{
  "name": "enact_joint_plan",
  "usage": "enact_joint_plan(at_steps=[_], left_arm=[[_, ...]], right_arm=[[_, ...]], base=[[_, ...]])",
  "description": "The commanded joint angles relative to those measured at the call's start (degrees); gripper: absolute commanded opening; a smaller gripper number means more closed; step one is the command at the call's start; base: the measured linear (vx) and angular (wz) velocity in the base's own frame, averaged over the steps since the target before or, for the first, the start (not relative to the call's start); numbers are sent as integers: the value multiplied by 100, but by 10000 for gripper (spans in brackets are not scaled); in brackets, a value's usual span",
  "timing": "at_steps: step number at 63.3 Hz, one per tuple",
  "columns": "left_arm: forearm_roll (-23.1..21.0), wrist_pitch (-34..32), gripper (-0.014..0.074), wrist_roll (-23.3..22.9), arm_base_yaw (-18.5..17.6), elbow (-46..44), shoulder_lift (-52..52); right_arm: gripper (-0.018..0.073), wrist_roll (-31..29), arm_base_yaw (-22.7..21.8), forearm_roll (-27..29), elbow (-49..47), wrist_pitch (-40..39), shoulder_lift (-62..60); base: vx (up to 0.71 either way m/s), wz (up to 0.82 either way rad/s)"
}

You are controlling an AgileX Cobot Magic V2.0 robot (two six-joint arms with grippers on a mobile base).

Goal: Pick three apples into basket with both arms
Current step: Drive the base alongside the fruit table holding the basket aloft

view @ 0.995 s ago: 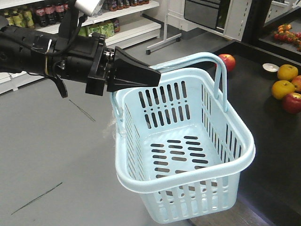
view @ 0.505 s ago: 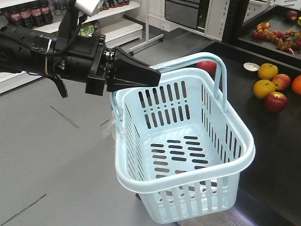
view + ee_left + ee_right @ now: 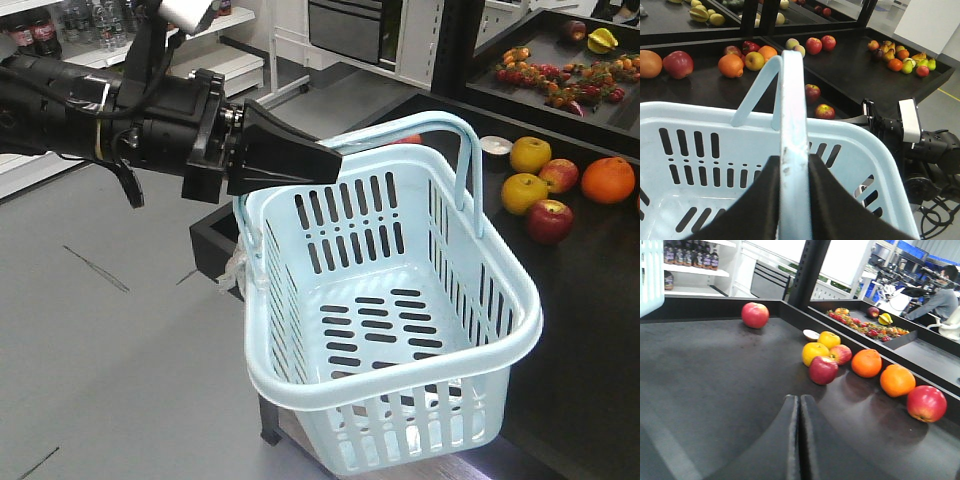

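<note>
The left end effector (image 3: 320, 158) is clamped on the hoop handle (image 3: 792, 125) of the empty basket (image 3: 300, 385), hanging it at the edge of the bench (image 3: 715, 390) to receive fruit, while the right end effector (image 3: 799, 440), fingers together and empty, hovers short of the red apples (image 3: 823, 370) lying farther back beside oranges (image 3: 866, 363).

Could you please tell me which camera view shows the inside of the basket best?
The exterior front-facing view: it looks down into the basket, showing its slotted bottom with no fruit inside. The left wrist view shows mainly the handle, clamped in the left claw, and part of one wall. The right wrist view catches only a corner.
</note>
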Motion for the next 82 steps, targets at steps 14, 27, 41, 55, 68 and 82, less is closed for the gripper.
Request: enact_joint_plan(at_steps=[14,27,41,55,68,82], left_arm=[[245,-674,-8,-35,-7,-170,-270],[245,-674,-8,-35,-7,-170,-270],[245,-674,-8,-35,-7,-170,-270],[245,-674,-8,-35,-7,-170,-270],[245,-674,-8,-35,-7,-170,-270],[245,-674,-8,-35,-7,-170,-270]], right_arm=[[-3,-40,-28,-29,8,-421,0],[-3,-40,-28,-29,8,-421,0],[-3,-40,-28,-24,8,-421,0],[-3,-40,-28,-23,8,-433,0],[-3,-40,-28,-23,8,-433,0],[-3,-40,-28,-23,8,-433,0]], base=[[11,-19],[10,-23],[9,-28],[9,-34],[9,-35],[9,-37]])
